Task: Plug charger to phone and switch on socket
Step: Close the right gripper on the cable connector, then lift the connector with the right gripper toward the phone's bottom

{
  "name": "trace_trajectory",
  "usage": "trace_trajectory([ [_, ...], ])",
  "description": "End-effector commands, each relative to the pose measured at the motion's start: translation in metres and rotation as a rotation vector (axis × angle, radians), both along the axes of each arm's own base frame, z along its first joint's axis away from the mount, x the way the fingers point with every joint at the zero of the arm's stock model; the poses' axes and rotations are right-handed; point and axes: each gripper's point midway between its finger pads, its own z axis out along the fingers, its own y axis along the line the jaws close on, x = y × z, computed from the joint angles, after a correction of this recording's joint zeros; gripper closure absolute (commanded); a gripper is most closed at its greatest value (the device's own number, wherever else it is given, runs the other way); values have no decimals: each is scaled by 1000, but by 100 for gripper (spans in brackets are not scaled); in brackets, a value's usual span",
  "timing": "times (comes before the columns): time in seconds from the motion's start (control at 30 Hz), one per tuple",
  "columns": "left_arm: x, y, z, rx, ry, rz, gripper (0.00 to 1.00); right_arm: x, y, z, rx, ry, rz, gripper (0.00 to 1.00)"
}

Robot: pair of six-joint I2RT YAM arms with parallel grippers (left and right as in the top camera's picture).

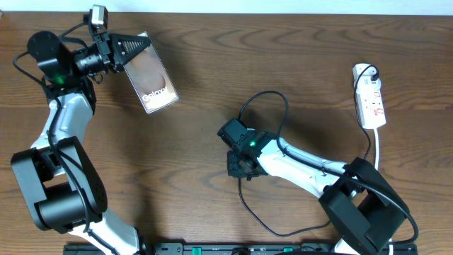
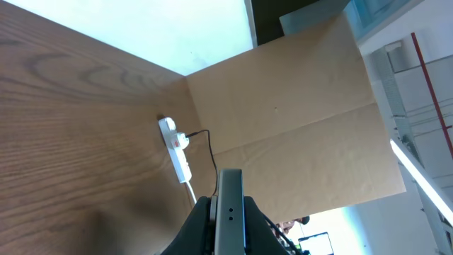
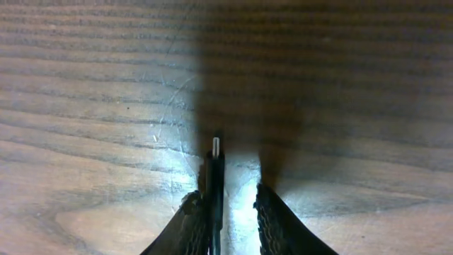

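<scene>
Upper left, your left gripper [image 1: 134, 48] is clamped on the phone's [image 1: 152, 85] edge. Mid-frame, your right gripper [image 3: 230, 197] stands narrowly parted around the charger [image 3: 215, 168] plug; whether it grips, you cannot tell.

A dark brown tabletop [image 1: 297, 57] with wavy wood grain carries a white socket [image 1: 371, 99] with red marks. The phone [image 1: 150, 79] shows a brownish oval and white lettering on a pale face. The charger [image 3: 215, 177] is black, silvery at the tip. A green light [image 1: 250, 146] glows on the black-and-white right arm [image 1: 297, 159].
</scene>
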Motion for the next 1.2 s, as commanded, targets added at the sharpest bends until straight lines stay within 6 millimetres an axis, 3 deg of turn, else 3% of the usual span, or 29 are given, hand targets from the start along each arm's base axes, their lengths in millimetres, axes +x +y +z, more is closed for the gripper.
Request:
trace_trajectory([
  [0.0,-6,-2,12,19,-47,-18,93,3,-2,-3,-21,-10,-13,79],
  [0.1,-6,-2,12,19,-47,-18,93,0,1,-3,-7,5,-9,82],
  [0.2,-6,-2,12,19,-47,-18,93,-5,4,-3,12,31,-9,99],
  [0.33,-6,-2,12,19,-47,-18,93,-12,10,-2,47,71,-2,99],
  [0.47,-6,-2,12,19,-47,-18,93,-28,41,10,236,183,65,99],
  [0.6,-6,-2,12,18,-46,-18,93,-47,98,57,651,271,320,99],
  [0.7,-6,-2,12,19,-46,-19,93,-57,123,101,931,267,512,99],
  [0.8,-6,-2,12,18,-46,-19,93,-50,136,121,1034,201,578,99],
  [0.93,-6,-2,12,18,-46,-19,92,-43,141,130,1070,166,583,99],
  [1.17,-6,-1,12,18,-45,-17,93,-29,157,174,1242,-47,748,99],
])
